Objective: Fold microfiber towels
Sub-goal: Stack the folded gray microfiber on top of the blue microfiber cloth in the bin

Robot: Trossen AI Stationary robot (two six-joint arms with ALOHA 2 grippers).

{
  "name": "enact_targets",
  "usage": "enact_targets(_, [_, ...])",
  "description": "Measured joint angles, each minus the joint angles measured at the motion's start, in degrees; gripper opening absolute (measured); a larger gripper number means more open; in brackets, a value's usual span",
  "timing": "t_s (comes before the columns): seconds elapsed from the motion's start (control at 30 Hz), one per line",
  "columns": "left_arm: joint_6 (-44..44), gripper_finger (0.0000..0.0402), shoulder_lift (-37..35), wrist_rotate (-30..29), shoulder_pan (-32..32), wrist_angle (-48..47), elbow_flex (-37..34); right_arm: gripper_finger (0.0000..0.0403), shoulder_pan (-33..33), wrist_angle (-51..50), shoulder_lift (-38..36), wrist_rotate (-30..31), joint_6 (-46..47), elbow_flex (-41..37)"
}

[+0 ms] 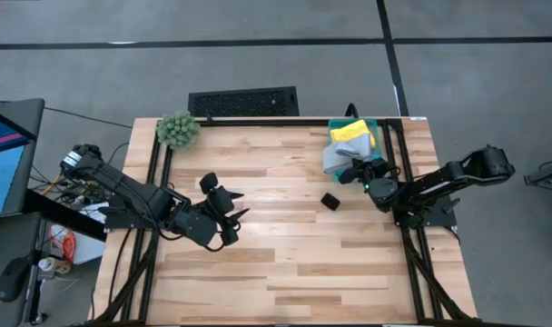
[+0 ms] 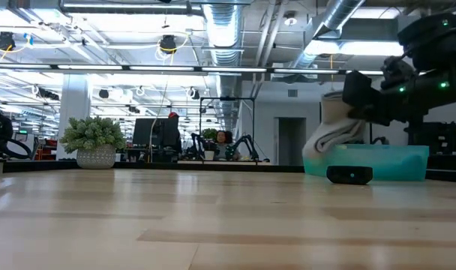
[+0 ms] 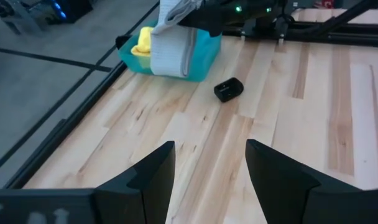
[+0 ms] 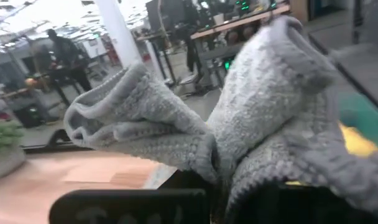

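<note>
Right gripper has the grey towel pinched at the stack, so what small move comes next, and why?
Probably draw the right gripper toward the bare table: the pale grey microfiber towel it pinches hangs over the stacked yellow towel, needing flat space.

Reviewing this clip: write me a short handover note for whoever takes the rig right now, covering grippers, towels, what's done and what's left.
Right gripper: shut on the grey towel, pinching it bunched and lifting it off the towel pile at the table's far right corner.
Left gripper: open, empty, waiting over bare table left of centre.
Yellow towel lies on the pile, teal bin beneath. Small black block sits loose near the pile.
Done: no folded towel is laid out on the table.
Left: spread the grey towel, fold it, then the rest.
</note>
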Motion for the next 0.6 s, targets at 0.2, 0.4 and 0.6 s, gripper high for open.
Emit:
enact_targets(0.2, [-1.74,0.019,0.0,1.91,-0.01,-2.36,0.0,0.0024,0.33,-3.96,0.0,2.43,-0.04,0.0])
enact_targets(0.4, [-3.33,0.019,0.0,1.94,-0.01,-4.19,0.0,0.0024,0.31,-6.23,0.0,6.19,-0.14,0.0])
enact_targets(0.6, [-1.44,0.019,-1.11,2.25,-0.02,-3.26,1.61,0.0024,1.08,-4.49,-2.57,3.86,-0.49,0.63])
